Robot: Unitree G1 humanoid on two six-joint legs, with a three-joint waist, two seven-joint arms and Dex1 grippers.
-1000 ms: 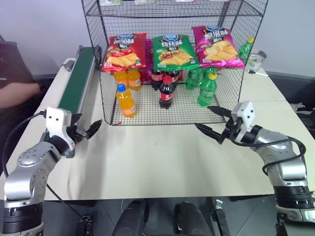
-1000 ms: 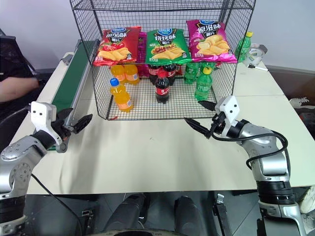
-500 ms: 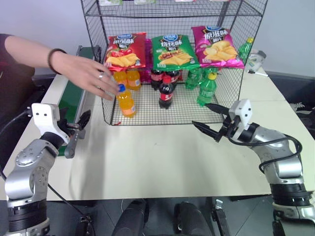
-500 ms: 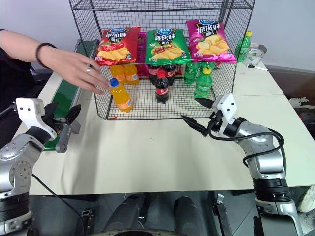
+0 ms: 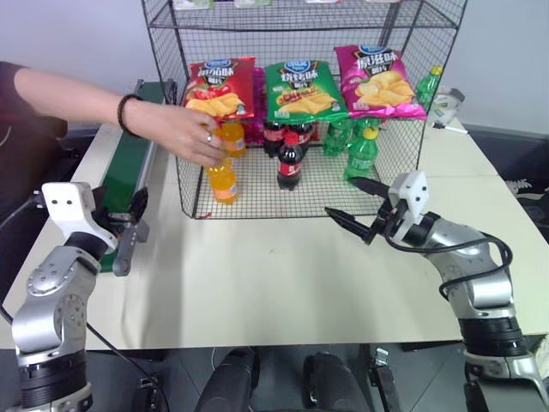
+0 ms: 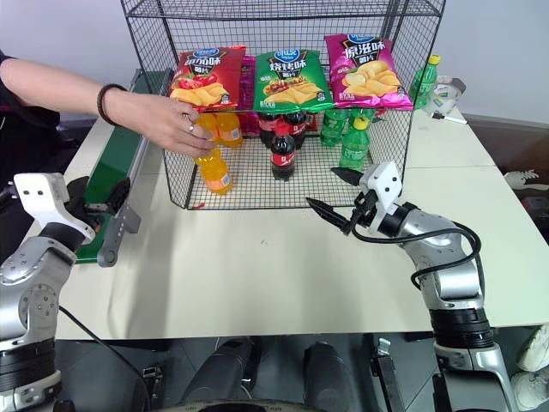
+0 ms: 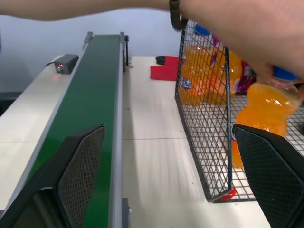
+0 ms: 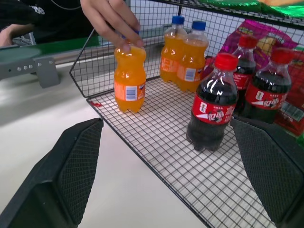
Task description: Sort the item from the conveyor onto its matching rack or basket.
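The item, an orange soda bottle (image 5: 222,180) with an orange label, stands on the bottom shelf of the black wire rack (image 5: 319,194), near its front left corner. A person's hand (image 5: 187,133) covers its cap. The wrist views show the same bottle (image 8: 129,78) (image 7: 266,108). My left gripper (image 5: 130,230) is open beside the near end of the green conveyor (image 5: 129,159), with nothing between its fingers. Above the table in front of the rack, my right gripper (image 5: 340,197) is open and empty, pointing toward the bottles.
A cola bottle (image 5: 289,163) and a green bottle (image 5: 360,156) stand on the same shelf, with more bottles behind them. Chip bags (image 5: 302,90) lie on the shelf above. The person's arm (image 5: 77,94) crosses over the conveyor. A red object (image 7: 164,72) lies behind the rack.
The person's arm reached in from the left and the hand now rests on the orange bottle's cap. My left gripper swung from pointing at the rack toward the conveyor's end.
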